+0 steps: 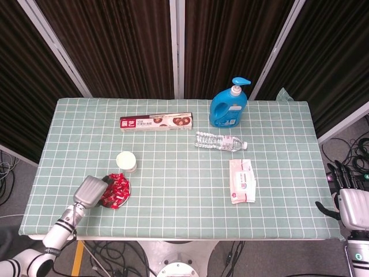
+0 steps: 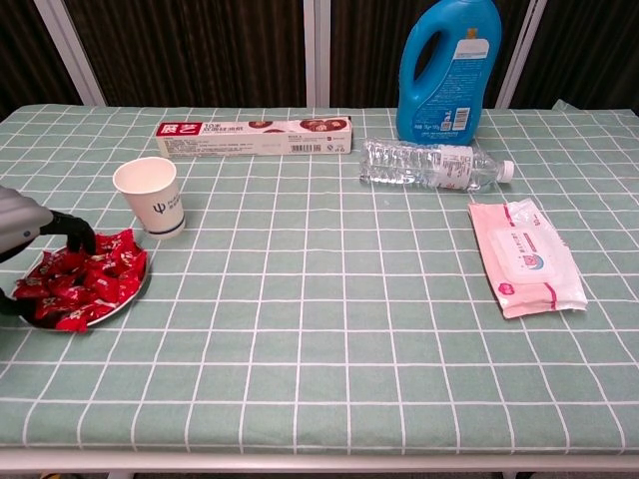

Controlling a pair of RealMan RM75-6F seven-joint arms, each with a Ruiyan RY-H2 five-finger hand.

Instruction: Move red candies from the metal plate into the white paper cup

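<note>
Red wrapped candies [image 1: 119, 189] [image 2: 88, 279] lie heaped on a small metal plate [image 1: 128, 184] [image 2: 143, 286] near the table's front left. The white paper cup [image 1: 126, 161] [image 2: 151, 197] stands upright just behind the plate. My left hand [image 1: 91, 191] [image 2: 24, 232] is over the plate's left side. Its dark fingers [image 2: 77, 233] are spread and reach down onto the pile. I see no candy lifted out of the heap. My right hand [image 1: 349, 199] hangs off the table's right edge with its fingers apart and nothing in it.
At the back lie a long red-and-white box [image 1: 155, 122] [image 2: 255, 136] and a blue pump bottle [image 1: 229, 107] [image 2: 449, 70]. A water bottle [image 1: 219, 141] [image 2: 429, 165] lies on its side mid-table. A pink wipes pack [image 1: 243, 181] [image 2: 527, 257] sits to the right.
</note>
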